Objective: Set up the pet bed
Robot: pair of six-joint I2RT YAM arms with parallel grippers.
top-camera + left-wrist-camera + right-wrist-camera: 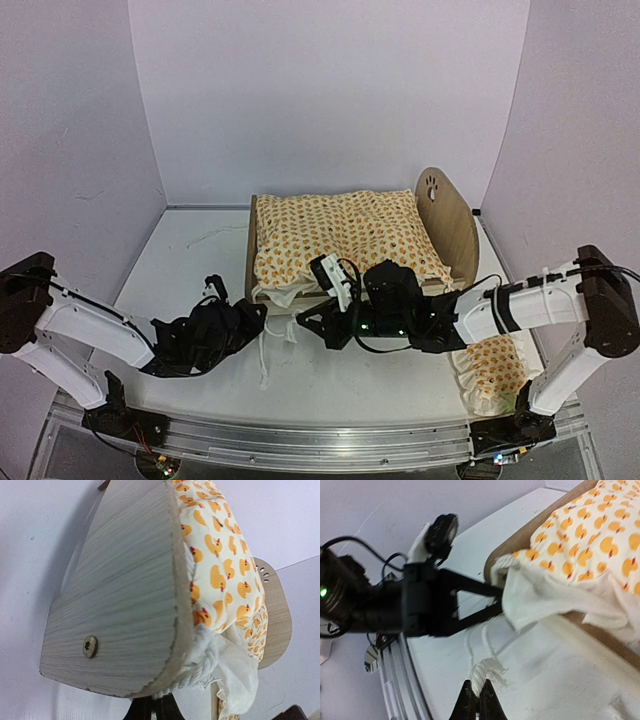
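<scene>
**Both tools pinched on soft cord at the bed's near corner**

The pet bed (450, 225) stood toward the back of the surface (190, 260), roughly midway between the two arms. Its paw-print end board was on the right and its plain end board (120, 595) on the left. A duck-print quilt (345, 235) covered the top, so any mattress was hidden. A matching pillow (492, 372) lay well apart, near the right arm's base.

The left tool (499, 597) was closed, and its tips appeared to pinch a white cord at the near-left corner, just beside the plain board. The right tool (477, 700) was clamped on a white cord (484, 672) that ran through the air to the left tool. Whether that cord belonged to the quilt could not be told.

The frame looked like thin, stiff wood: probably light, and likely to skid or tip on the smooth surface if dragged by its bedding. The firm places to take it were the edge of an end board or the side rail, where a narrow pinch could straddle the board. The quilt and cord were limp. They would bunch, stretch and slip instead of moving the frame cleanly, so any pull on them called for a slow, low motion.
</scene>
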